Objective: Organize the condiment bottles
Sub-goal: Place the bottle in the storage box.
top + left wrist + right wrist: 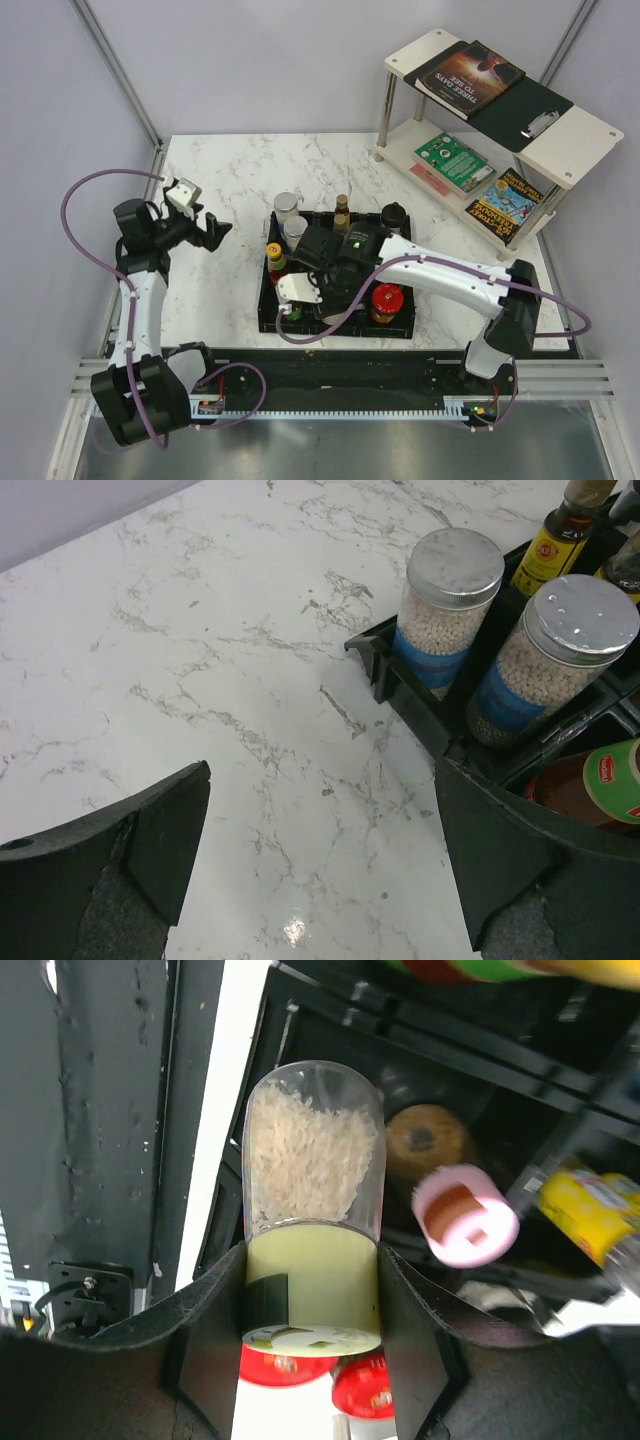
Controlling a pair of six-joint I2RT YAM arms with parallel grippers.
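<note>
My right gripper [312, 1257] is shut on the pale cap of a clear jar of rice [312, 1170], held tilted over the front left of the black tray [400, 330]. In the top view this gripper [303, 298] covers the jar. A pink-lidded shaker [465, 1215], two red caps [268, 1368] and a yellow-labelled bottle [590, 1210] lie around it. Two silver-lidded jars [450, 595] [560, 650], a dark bottle [560, 535] and a red sauce bottle [590, 790] stand in the tray. My left gripper [322, 772] hangs open over bare marble, left of the tray [395, 675].
A black-lidded jar [394, 217] and a red-capped jar [386, 300] stand on the tray's right side. A two-tier shelf [570, 140] with books stands at the back right. A black rail [340, 375] runs along the near edge of the table.
</note>
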